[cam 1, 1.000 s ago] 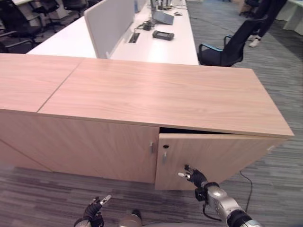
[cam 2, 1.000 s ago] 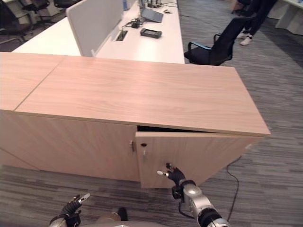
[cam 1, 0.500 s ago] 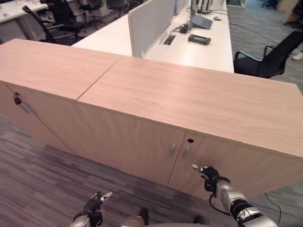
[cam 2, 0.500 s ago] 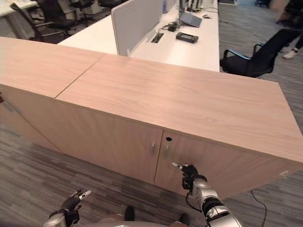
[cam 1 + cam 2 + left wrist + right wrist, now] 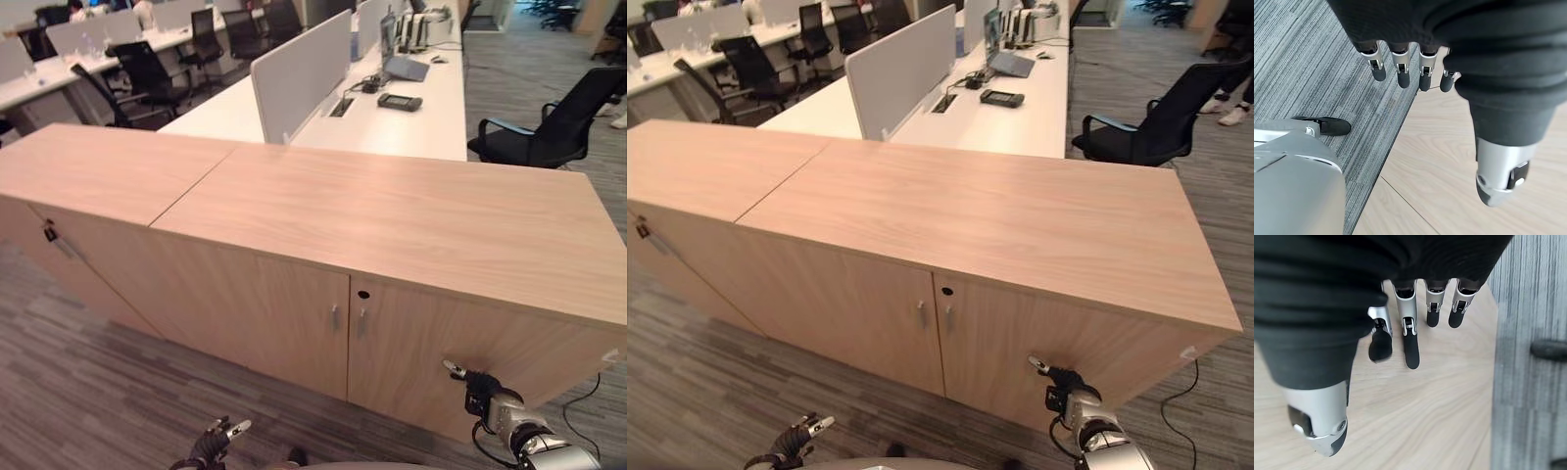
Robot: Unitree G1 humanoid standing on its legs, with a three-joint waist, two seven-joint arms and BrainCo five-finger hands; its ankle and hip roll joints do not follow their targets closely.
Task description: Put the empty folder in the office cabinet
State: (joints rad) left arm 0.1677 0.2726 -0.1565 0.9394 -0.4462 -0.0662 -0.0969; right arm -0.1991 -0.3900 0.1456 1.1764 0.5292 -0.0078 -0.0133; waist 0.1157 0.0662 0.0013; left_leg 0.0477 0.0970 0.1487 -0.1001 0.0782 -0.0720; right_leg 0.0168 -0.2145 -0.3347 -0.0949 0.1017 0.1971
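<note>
Standing shut, the office cabinet (image 5: 392, 323) hides the folder, presumably inside. The right hand (image 5: 1065, 382), fingers straight and empty, hovers at the right door (image 5: 460, 362); the left hand (image 5: 217, 443) hangs relaxed and empty, low before the cabinet. A careless brush could nudge that door ajar.

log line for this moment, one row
cabinet doors: shut | right hand: open, at right door | left hand: open, low, holds nothing

The right hand (image 5: 1065, 379) hung low, fingers straight and holding nothing; the left hand (image 5: 214, 442) hung lower, fingers relaxed, also empty.
</note>
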